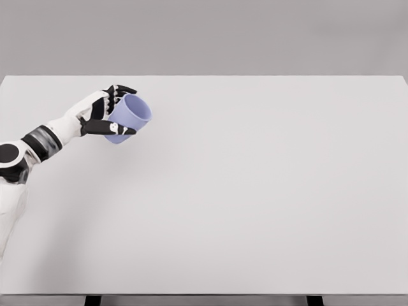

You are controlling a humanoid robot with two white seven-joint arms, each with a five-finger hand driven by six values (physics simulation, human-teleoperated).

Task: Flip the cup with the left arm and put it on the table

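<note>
Here we see the left hand (107,113) clamped on the cup (129,117) near the far left part of the table (255,191). The fingers (121,90) wrap over the top of the cup wall, and the thumb (108,128) presses against the lower side, so the cup sits inside the grasp, on the side of the hand facing the table's middle.

We note the cup's tilt. Its long axis runs from the base at the lower left to the open mouth at the upper right, so the mouth points up and away from the wrist. It is neither upright nor lying flat. We cannot tell whether the base touches the table or hangs just above it.

We judge that the flip is partly done. The coming move turns on this axis: the wrist must roll until the axis stands vertical, mouth up, and only then should the hand lower and release. The right arm is out of view.
</note>
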